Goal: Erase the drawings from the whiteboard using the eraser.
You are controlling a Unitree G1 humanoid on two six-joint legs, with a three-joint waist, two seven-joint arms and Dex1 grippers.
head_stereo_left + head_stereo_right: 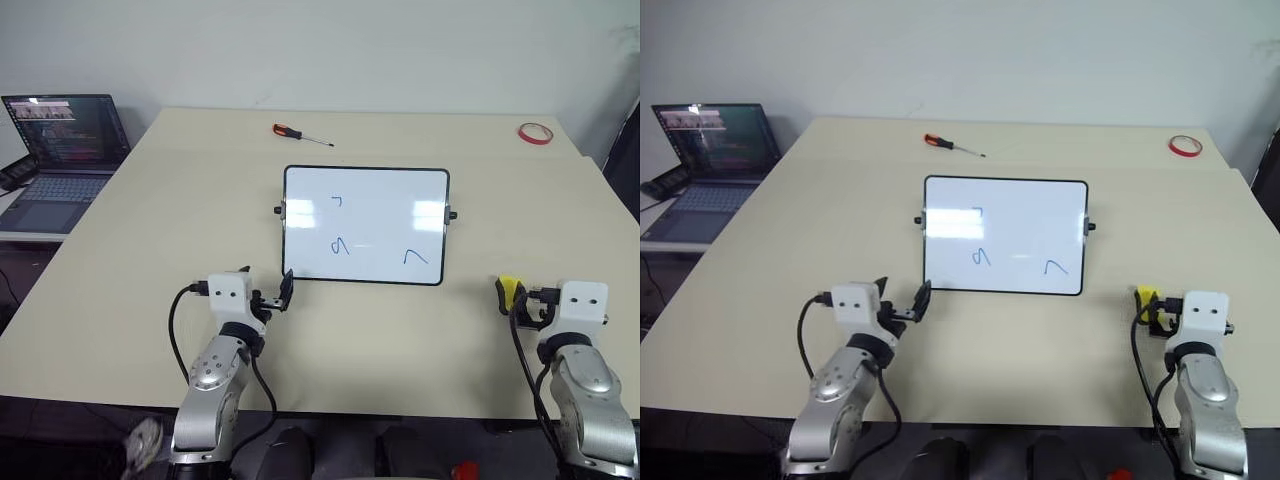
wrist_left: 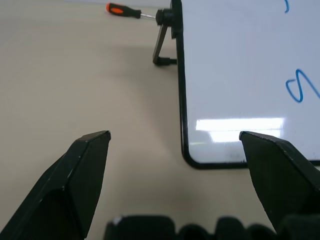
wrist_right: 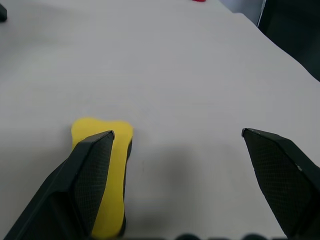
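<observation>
The whiteboard (image 1: pixel 385 215) stands propped in the middle of the beige table, its black knobs on both short sides. Three small blue drawings mark it: one upper left (image 1: pixel 337 200), one lower left (image 1: pixel 340 246), one lower right (image 1: pixel 415 257). My left gripper (image 2: pixel 175 135) is open just in front of the board's near left corner, not touching it. The yellow eraser (image 3: pixel 114 180) lies flat on the table at the near right. My right gripper (image 3: pixel 177 132) is open above it, with one finger (image 3: pixel 87 175) over the eraser's edge and nothing gripped.
An orange-handled screwdriver (image 1: pixel 298 131) lies behind the board. A red tape ring (image 1: pixel 536 133) sits at the far right corner. An open laptop (image 1: pixel 62 150) stands on a lower side table to the left. The table's near edge runs under both forearms.
</observation>
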